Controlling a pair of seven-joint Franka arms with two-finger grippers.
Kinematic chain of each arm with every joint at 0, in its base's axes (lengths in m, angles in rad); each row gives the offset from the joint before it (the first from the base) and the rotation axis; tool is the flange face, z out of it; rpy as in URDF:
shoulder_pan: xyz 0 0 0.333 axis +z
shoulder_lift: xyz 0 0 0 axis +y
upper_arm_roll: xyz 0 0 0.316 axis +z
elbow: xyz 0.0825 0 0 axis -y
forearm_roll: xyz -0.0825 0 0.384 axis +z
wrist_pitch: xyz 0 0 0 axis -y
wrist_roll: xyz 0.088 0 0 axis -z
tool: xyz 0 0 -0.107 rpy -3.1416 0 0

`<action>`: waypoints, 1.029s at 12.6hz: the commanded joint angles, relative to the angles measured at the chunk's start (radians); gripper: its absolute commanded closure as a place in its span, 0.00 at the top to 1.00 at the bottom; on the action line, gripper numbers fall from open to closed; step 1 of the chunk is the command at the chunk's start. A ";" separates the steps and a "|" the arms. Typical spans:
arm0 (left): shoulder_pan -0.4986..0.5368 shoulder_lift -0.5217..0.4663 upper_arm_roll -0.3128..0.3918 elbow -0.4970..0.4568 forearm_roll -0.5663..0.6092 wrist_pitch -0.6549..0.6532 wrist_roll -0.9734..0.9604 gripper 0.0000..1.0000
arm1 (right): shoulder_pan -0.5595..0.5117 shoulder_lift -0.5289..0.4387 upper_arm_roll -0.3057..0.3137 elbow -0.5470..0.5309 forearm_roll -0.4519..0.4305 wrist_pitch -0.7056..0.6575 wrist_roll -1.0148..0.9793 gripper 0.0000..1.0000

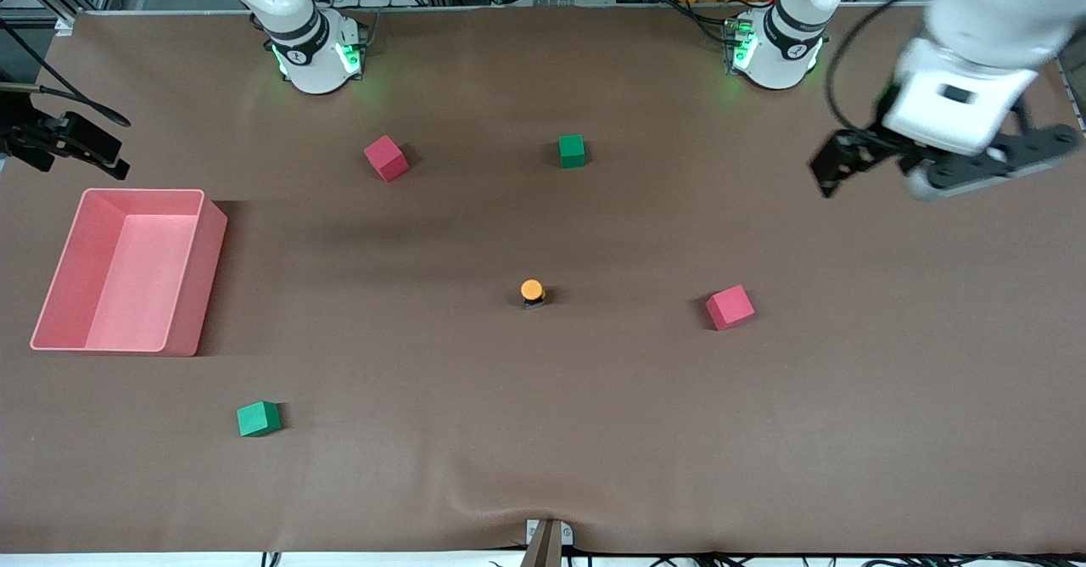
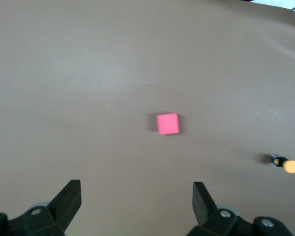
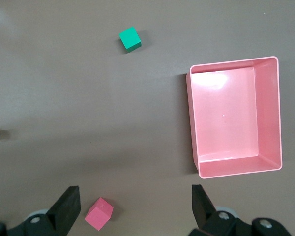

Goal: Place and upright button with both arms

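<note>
The counter (image 1: 543, 431) is covered with a matte brown sheet, smooth but slightly rippled at the edge nearest the front camera. Near its middle stands the button (image 1: 532, 293), a tiny piece with a round, glossy orange cap on a short black cylindrical body; in the front view the cap faces up, and it touches nothing else. In the left wrist view the button (image 2: 285, 164) shows small and blurred.

Four matte blocks with crisp edges lie scattered and well apart: a red cube (image 1: 730, 307) beside the button toward the left arm's end, a second red cube (image 1: 386, 158) and a green cube (image 1: 572, 150) closer to the robots' bases, and another green cube (image 1: 258, 418) nearer the front camera. A pink rectangular plastic bin (image 1: 199, 278) with smooth walls and rounded corners sits at the right arm's end.

The left end effector (image 1: 942, 164) hangs in the air over bare counter at the left arm's end, well apart from the button. Its black fingers (image 2: 69, 199) are spread wide with nothing between them; the nearer red cube (image 2: 167, 123) lies on the counter well below.

The right end effector (image 3: 135, 209) is up over the right arm's end, above the counter beside the bin (image 3: 268, 115). Its fingers (image 3: 69, 201) are also spread wide, holding nothing.
</note>
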 commanded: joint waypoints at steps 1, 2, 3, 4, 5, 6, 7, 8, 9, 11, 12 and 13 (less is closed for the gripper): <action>0.104 -0.080 -0.019 -0.098 -0.032 0.020 0.156 1.00 | -0.019 0.022 0.009 0.039 0.019 -0.011 -0.005 1.00; 0.150 -0.134 -0.019 -0.168 -0.062 0.064 0.225 1.00 | -0.019 0.025 0.009 0.042 0.018 -0.009 -0.006 1.00; 0.186 -0.174 -0.019 -0.220 -0.067 0.075 0.279 1.00 | -0.019 0.037 0.009 0.056 0.018 -0.012 -0.006 1.00; 0.215 -0.195 -0.020 -0.247 -0.070 0.075 0.316 1.00 | -0.019 0.040 0.009 0.068 0.019 -0.014 -0.009 1.00; 0.237 -0.202 -0.022 -0.252 -0.075 0.061 0.340 1.00 | -0.017 0.040 0.009 0.068 0.018 -0.014 -0.008 1.00; 0.258 -0.203 -0.022 -0.253 -0.075 0.038 0.365 1.00 | -0.017 0.040 0.009 0.068 0.019 -0.014 -0.009 1.00; 0.269 -0.209 -0.020 -0.264 -0.076 0.035 0.374 1.00 | -0.017 0.040 0.009 0.068 0.018 -0.014 -0.008 1.00; 0.283 -0.241 -0.020 -0.308 -0.092 0.035 0.376 1.00 | -0.019 0.042 0.009 0.070 0.018 -0.014 -0.009 1.00; 0.292 -0.275 -0.020 -0.348 -0.104 0.035 0.379 1.00 | -0.019 0.045 0.009 0.070 0.018 -0.014 -0.009 1.00; 0.292 -0.292 -0.020 -0.367 -0.104 0.023 0.376 1.00 | -0.019 0.047 0.009 0.070 0.018 -0.014 -0.011 1.00; 0.286 -0.291 -0.022 -0.362 -0.104 0.021 0.377 1.00 | -0.019 0.047 0.009 0.070 0.019 -0.014 -0.011 1.00; 0.281 -0.288 -0.022 -0.361 -0.104 0.021 0.385 1.00 | -0.017 0.047 0.009 0.070 0.019 -0.014 -0.009 1.00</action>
